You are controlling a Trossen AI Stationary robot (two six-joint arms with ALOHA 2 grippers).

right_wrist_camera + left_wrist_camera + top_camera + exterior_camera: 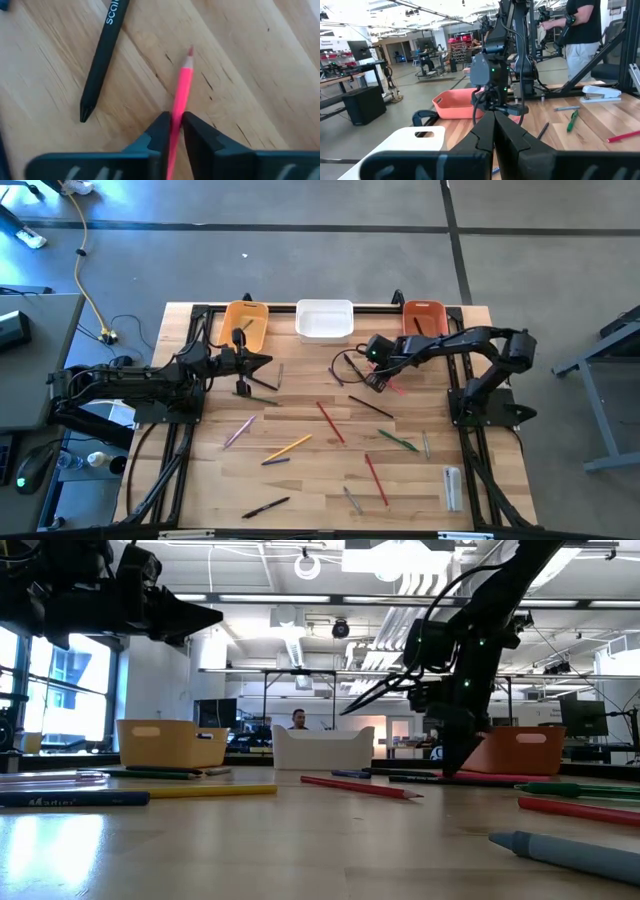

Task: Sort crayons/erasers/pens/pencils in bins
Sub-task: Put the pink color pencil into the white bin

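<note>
My right gripper (176,127) points steeply down at the table's far right, in front of the red-orange bin (424,315), and is shut on a pink pencil (182,82). A black pen (102,55) lies beside it on the wood. My left gripper (494,127) hangs level and shut above the table near the yellow-orange bin (245,323), with nothing showing between its fingers. The white bin (324,320) stands between the other two at the far edge. My right gripper pinches the pink pencil's shaft (175,117) between its two fingers, coming from above and slanting down. The sharpened tip (190,50) sticks out beyond the fingers, low over the wood; whether it rests on the table I cannot tell.
Several loose pencils and pens lie across the table: a red pencil (330,422), a yellow one (288,447), a green one (398,441), a black pen (265,507). A whitish oblong (453,487) lies near right. A person (582,30) stands beyond the table.
</note>
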